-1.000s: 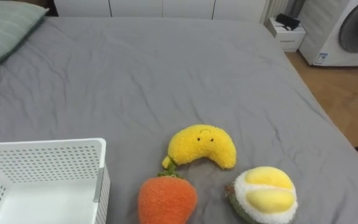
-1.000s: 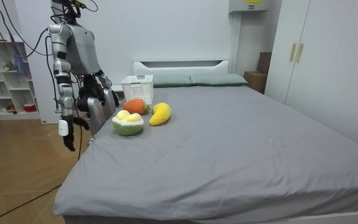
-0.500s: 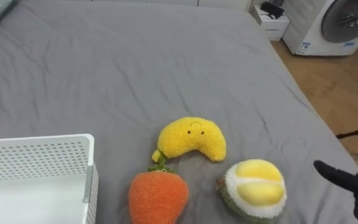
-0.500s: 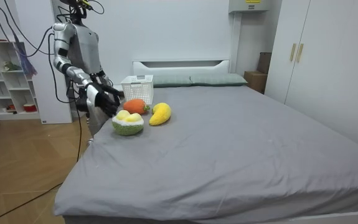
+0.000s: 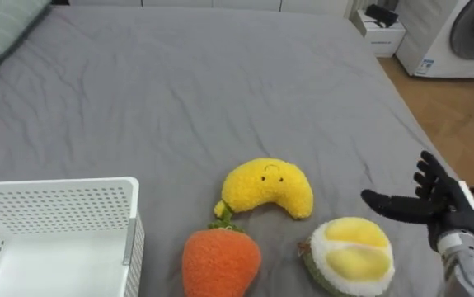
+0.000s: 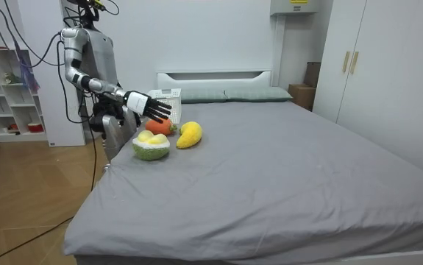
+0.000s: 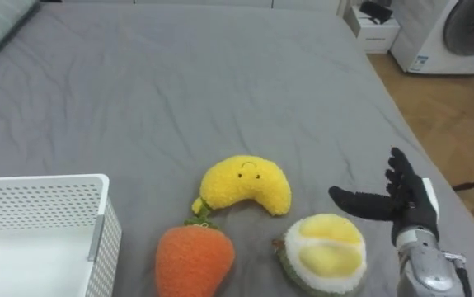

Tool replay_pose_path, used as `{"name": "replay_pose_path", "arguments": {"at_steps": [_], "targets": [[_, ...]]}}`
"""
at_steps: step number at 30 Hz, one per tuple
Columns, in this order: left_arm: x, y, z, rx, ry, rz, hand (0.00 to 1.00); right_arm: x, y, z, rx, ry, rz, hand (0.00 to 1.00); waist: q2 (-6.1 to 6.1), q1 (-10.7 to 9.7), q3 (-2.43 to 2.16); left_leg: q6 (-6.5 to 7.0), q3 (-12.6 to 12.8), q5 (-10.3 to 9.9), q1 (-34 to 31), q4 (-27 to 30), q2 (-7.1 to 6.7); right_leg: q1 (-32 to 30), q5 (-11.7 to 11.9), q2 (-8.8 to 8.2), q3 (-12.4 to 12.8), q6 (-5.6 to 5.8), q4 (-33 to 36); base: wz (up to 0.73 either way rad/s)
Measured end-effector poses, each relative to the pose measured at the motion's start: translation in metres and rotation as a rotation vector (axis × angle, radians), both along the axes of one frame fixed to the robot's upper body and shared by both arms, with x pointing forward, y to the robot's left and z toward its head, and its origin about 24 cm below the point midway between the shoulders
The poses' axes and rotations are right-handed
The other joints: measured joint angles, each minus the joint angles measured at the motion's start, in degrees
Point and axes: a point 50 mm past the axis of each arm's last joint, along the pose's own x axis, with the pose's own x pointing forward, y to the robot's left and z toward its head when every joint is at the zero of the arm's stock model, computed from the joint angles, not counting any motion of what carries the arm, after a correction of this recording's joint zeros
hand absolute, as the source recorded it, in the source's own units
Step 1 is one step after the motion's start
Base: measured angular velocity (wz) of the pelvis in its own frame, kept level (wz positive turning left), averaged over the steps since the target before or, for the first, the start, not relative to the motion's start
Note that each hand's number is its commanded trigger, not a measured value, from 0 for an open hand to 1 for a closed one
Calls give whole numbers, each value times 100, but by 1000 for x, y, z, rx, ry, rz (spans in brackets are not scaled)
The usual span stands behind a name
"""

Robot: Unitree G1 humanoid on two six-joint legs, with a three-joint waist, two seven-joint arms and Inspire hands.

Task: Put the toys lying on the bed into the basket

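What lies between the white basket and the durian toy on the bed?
The plush carrot lies between the basket and the durian, in the eye views.

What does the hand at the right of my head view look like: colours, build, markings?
The right hand is black, slim-fingered, with a small white tag at its back. Its wrist is a rounded, shiny silver piece. In the room view the arm is silver-grey with a pale cuff.

The right hand (image 5: 444, 210) has risen, spread, near the durian toy (image 5: 352, 257).
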Motion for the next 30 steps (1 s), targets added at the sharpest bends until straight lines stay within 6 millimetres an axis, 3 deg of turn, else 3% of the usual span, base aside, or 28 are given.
{"name": "replay_pose_path", "arguments": {"at_steps": [7,14,22,30], "targets": [[3,1,1,6,5,-8,0,2,15,-11,-217,144,203,0,-106,129,11,4,-87,1,-31,7,-19,-6,-3,-21,-88,4,-25,7],[18,0,1,5,-25,-25,0,-1,12,-24,-362,270,289,0,-89,181,1,3,-149,2,-42,10,-25,-3,-4,-24,-134,5,-30,3],[22,0,1,6,-25,-31,0,-11,14,-42,-406,421,374,0,-230,174,20,5,-152,4,-84,16,-30,-2,-5,-27,-126,5,-22,0],[29,-1,1,6,-24,-65,0,-19,17,-55,-431,519,431,0,-241,292,19,7,-230,1,-77,55,-32,78,-4,-32,-184,6,-18,4]]}}
